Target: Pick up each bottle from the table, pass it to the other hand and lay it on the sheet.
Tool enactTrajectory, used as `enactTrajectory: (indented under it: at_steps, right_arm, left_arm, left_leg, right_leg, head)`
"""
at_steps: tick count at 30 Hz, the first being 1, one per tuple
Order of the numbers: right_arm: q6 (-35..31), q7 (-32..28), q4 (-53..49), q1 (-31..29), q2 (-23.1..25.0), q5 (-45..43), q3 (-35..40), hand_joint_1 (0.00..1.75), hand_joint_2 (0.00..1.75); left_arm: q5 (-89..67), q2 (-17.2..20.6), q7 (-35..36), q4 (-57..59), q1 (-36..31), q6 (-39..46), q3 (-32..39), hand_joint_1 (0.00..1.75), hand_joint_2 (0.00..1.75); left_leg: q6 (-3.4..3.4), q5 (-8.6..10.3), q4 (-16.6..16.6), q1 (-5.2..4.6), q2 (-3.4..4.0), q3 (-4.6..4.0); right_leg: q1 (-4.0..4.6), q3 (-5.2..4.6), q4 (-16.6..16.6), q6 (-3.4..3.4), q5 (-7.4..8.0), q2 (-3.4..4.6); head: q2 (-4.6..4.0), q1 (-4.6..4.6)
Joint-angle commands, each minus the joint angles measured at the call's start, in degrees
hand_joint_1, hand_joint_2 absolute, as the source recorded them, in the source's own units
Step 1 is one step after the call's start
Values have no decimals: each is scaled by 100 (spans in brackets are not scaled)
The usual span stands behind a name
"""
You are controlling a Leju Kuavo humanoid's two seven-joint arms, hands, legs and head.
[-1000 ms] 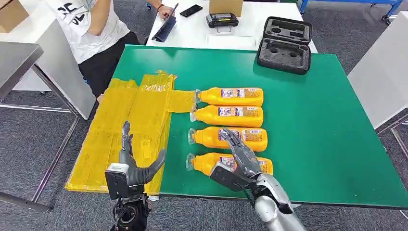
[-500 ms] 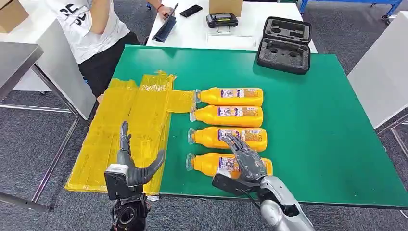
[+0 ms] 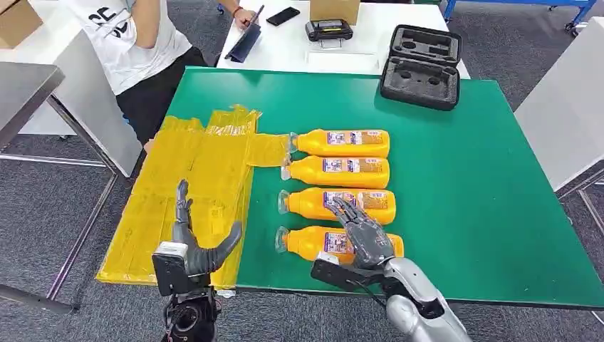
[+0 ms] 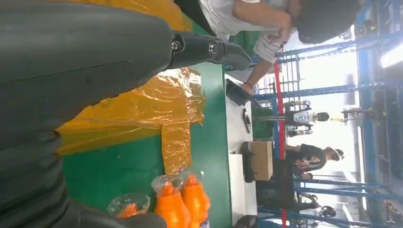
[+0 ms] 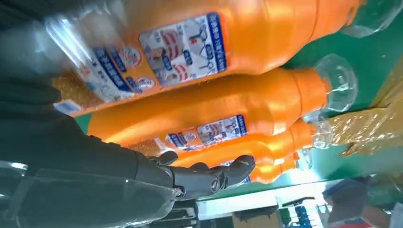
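Currently reaching with right hand [image 3: 360,235], fingers spread and empty, over nearest orange bottle [image 3: 313,242] at near edge of green counter [image 3: 484,199]. Lying flat, long axis left to right, clear cap pointing left toward yellow sheet [image 3: 192,185]; three more bottles parallel behind, farther away. Directly beneath right hand, fingers crossing body of bottle; contact impossible to tell. Left hand [image 3: 196,246] open, upright over near part of sheet, well left, placed for handover.
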Motion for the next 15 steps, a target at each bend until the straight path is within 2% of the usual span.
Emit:
enactTrajectory:
  at_steps: [1, 6, 15]
  right_arm:
    - [46, 38, 152, -206, -395, 135, 286, 0, 175]
    - [212, 44, 71, -165, -540, 127, 355, 0, 175]
    - [236, 154, -104, -42, -625, 176, 327, 0, 175]
  left_arm:
    - [22, 114, 11, -142, 153, 110, 337, 0, 175]
    - [54, 125, 48, -91, 181, 84, 360, 0, 175]
    - [57, 130, 56, -58, 157, 86, 337, 0, 175]
  left_leg:
    - [-4, -7, -4, 0, 8, 16]
    - [-7, -16, -5, 1, 6, 38]
    - [-3, -10, -4, 2, 3, 17]
  right_leg:
    - [1, 14, -4, -5, -4, 8]
    - [1, 35, -5, -10, -13, 7]
    - [2, 16, -4, -6, -6, 4]
  head:
    - [0, -2]
    - [0, 0]
    - [0, 0]
